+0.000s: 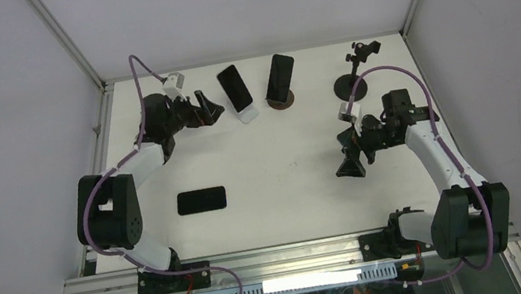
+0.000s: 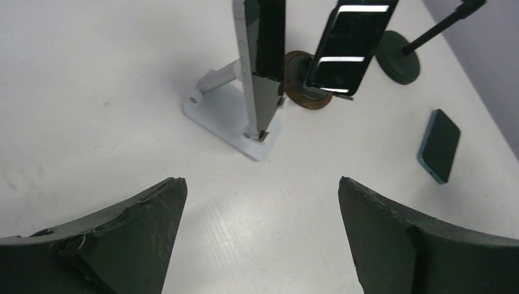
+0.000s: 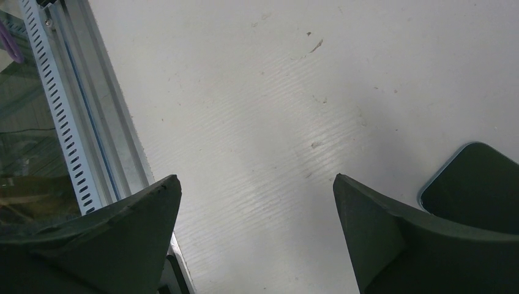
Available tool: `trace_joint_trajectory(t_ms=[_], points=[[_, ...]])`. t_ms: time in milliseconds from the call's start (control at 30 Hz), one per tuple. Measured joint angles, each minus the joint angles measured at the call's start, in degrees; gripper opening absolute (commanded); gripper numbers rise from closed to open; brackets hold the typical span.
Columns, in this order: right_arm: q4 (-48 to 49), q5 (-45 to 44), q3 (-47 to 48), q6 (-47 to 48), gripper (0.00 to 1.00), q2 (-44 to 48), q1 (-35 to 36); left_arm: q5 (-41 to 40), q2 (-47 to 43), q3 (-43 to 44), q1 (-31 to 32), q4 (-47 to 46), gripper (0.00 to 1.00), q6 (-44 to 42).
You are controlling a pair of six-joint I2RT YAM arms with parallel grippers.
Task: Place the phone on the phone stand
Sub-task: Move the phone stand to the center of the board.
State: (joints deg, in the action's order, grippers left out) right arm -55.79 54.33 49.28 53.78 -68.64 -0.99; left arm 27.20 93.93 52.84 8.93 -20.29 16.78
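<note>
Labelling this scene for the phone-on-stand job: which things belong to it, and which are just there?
Job: flat phone; empty black stand; white stand and seated phone; brown-based stand and second seated phone.
Just there: aluminium rail; purple cables.

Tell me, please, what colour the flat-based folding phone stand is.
White; the folding stand shows best in the left wrist view.

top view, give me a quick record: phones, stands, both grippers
white stand: holds a phone, propped up
brown round stand: holds a second phone
black clamp stand: empty
loose phone: flat on the table, near the left arm
left gripper: jaws open, empty, facing the white stand
right gripper: jaws open, empty
</note>
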Motion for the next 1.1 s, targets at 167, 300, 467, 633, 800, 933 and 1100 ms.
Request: trace_joint_trajectory(t_ms=[167, 300, 467, 633, 800, 933, 1100], points=[[-0.4, 0.1, 0.0, 0.3, 0.99, 0.2, -0.1, -5.8, -2.1, 4.4, -0.3, 12.7, 0.99, -5.0], [-0.7, 0.1, 0.0, 0.4, 0.99, 0.3, -0.3, -10.3, -2.1, 8.7, -2.3, 21.2, 0.99, -7.9], [-1.0, 0.1, 0.0, 0.7, 0.99, 0.6, -0.4, -14.0, -2.1, 11.3, -7.4, 27.8, 0.99, -10.7], [-1.1, 0.1, 0.0, 0.9, 0.99, 0.6, -0.4, -18.0, -2.4, 11.0, -12.4, 31.8, 0.99, -12.7], [-1.3, 0.1, 0.0, 1.0, 0.99, 0.6, -0.5, -20.2, -3.7, 9.9, -14.3, 32.4, 0.99, -13.9], [-1.3, 0.1, 0.0, 1.2, 0.99, 0.6, -0.5, -21.2, -3.7, 9.1, -14.3, 32.3, 0.99, -14.6], [-1.3, 0.1, 0.0, 1.4, 0.99, 0.6, -0.5, -22.4, -3.7, 8.8, -15.0, 32.3, 0.99, -14.8]])
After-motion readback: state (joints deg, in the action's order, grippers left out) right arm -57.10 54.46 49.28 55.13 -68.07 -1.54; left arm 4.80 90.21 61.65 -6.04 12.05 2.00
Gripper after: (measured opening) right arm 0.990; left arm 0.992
